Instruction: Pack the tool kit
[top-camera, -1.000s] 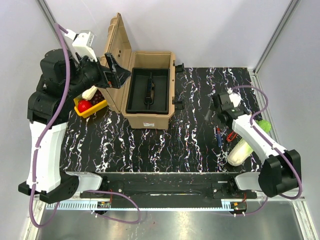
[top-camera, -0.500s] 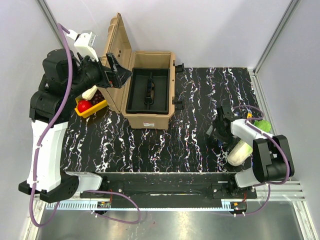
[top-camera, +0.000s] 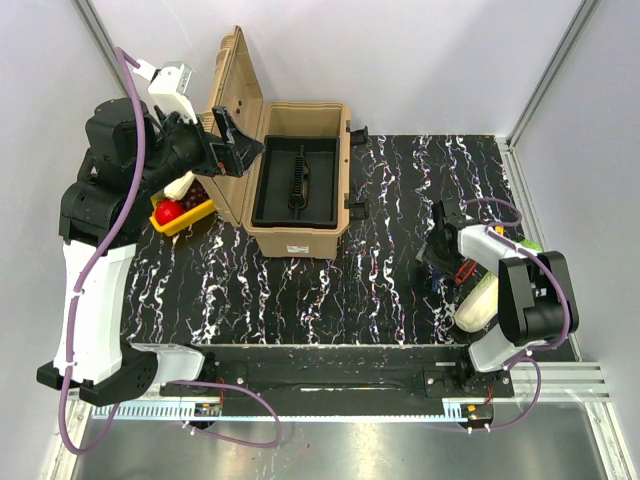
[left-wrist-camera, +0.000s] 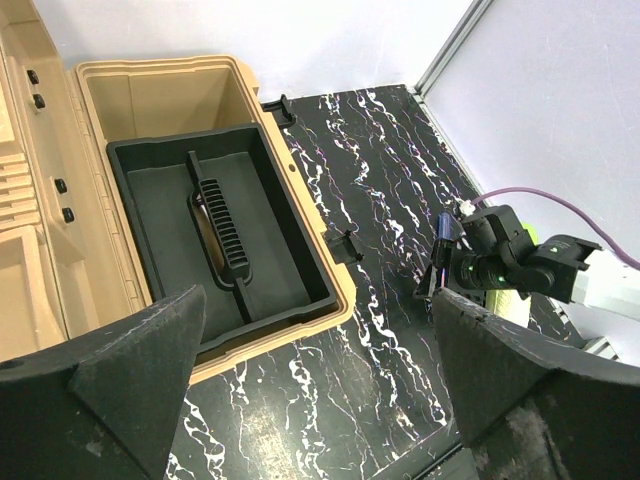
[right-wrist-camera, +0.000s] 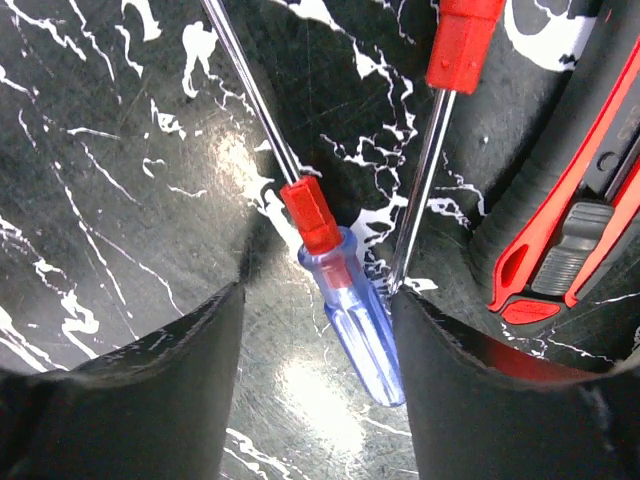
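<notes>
Right wrist: blue-handled screwdriver (right-wrist-camera: 352, 325) between fingers (right-wrist-camera: 120, 400), second screwdriver (right-wrist-camera: 462, 45), red cutter (right-wrist-camera: 555, 238) alongside

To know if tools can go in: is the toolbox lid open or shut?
Open. The lid stands swung back on the left of the toolbox, and the black inner tray lies exposed.

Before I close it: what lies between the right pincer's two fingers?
The right wrist view shows a blue see-through plastic screwdriver handle with a red collar lying between the open right pincer's fingers, on the black marbled table.
</notes>
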